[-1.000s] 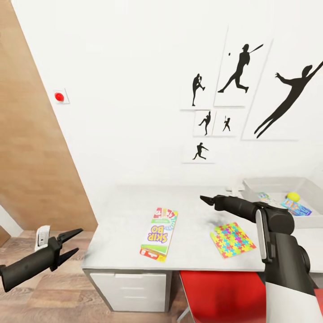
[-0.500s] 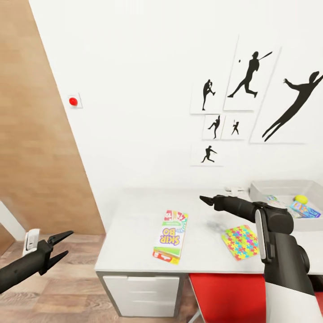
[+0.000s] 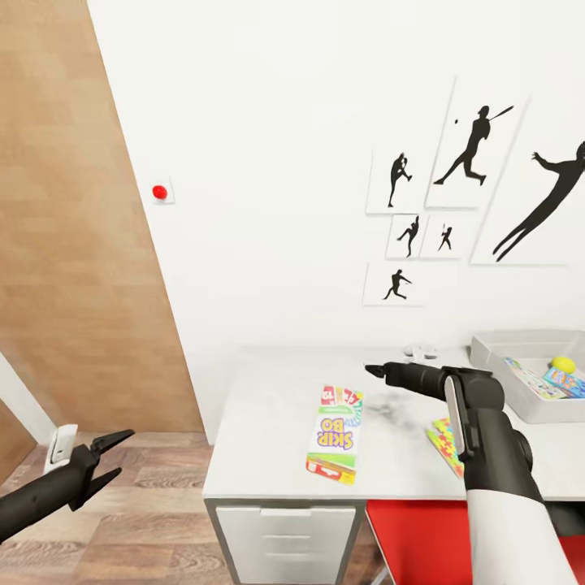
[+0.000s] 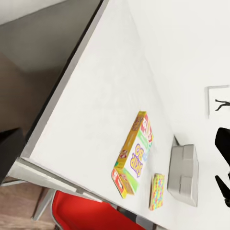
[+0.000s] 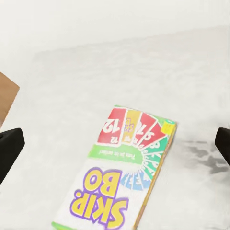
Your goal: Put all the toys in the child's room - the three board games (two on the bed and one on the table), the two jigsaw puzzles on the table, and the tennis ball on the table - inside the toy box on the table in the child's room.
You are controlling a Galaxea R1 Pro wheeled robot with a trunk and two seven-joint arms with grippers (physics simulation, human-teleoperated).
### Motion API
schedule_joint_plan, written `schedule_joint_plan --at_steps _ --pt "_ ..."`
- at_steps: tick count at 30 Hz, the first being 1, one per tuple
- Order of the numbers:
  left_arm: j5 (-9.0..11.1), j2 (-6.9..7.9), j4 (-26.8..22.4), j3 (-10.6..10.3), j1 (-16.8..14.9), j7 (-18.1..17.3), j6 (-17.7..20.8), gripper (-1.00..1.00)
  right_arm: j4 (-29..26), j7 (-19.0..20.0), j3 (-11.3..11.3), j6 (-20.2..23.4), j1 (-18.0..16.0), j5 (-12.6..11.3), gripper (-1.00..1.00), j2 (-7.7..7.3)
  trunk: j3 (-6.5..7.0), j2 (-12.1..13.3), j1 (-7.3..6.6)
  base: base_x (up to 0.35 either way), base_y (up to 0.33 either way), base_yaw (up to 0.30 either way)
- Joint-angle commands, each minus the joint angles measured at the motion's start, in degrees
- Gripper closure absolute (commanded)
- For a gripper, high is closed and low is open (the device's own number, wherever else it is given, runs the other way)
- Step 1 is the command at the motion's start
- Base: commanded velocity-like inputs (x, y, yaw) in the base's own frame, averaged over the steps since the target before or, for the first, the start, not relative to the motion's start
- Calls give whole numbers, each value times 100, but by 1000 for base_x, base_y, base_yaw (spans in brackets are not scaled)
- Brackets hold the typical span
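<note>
The white board game with yellow lettering (image 3: 335,435) lies flat on the pale table (image 3: 268,422); it also fills the right wrist view (image 5: 127,177). My right gripper (image 3: 371,371) hovers open just right of and above it, its dark fingertips (image 5: 9,148) spread wide with nothing between them. A jigsaw puzzle (image 3: 443,443) lies half hidden behind my right forearm. At the table's far right, the grey toy box (image 3: 496,357) holds the tennis ball (image 3: 562,365) and colourful flat boxes (image 3: 566,379). My left gripper (image 3: 122,452) hangs open and empty over the wood floor, left of the table.
A red chair (image 3: 414,540) is tucked under the table beside white drawers (image 3: 284,532). A wooden panel (image 3: 73,268) stands at the left. A small white object (image 3: 421,351) sits at the table's back edge. The left wrist view shows the board game (image 4: 134,158), puzzle (image 4: 157,191) and toy box (image 4: 184,175).
The whole picture has slid rightward, so the camera has turned left. My right gripper now stands closer to the white board game. The left arm sits lower and further from the table.
</note>
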Motion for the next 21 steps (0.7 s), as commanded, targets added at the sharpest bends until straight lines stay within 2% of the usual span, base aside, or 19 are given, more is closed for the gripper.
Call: schedule_joint_plan --at_steps 1,4,9,10,12,13,16,17,18,21 --pt "40 -2 157 3 -5 57 16 -100 69 -5 -22 173 -41 8 -100 7 -4 -9 2 4 34 -20" --pt "15 -4 340 1 -5 55 11 -100 134 -57 -34 326 -69 -106 -100 -1 6 -9 2 3 22 -13" --pt "-16 3 505 12 -5 58 7 -100 306 -91 -45 338 -99 -516 -100 -22 12 -9 2 1 7 -4" --pt "-25 3 568 34 -5 66 7 -100 813 -92 -39 338 -183 -647 -100 -21 12 -9 2 0 1 -1" --pt "-24 3 592 43 -5 65 6 -100 1236 -92 -43 338 -347 -694 -100 -22 12 -9 2 0 1 0" --pt "-23 -1 608 47 -5 64 6 -100 1820 -99 -58 338 -550 -719 -100 -33 12 -9 2 0 0 0" --pt "-20 -4 612 53 -5 59 6 -100 2426 -112 -135 266 -787 -730 -100 -39 12 -9 2 0 0 0" --pt "-19 -4 613 55 -5 58 6 -100 2624 -118 -185 172 -862 -732 -100 -40 12 -9 2 0 0 0" --pt "-14 -5 614 60 -5 55 6 -100 3366 -204 -475 -252 -1112 -734 -100 -44 12 -9 2 0 0 0" --pt "-16 -2 595 65 -5 55 6 -100 3737 -476 -620 -506 -1241 -738 -100 -34 12 -9 2 0 0 0"
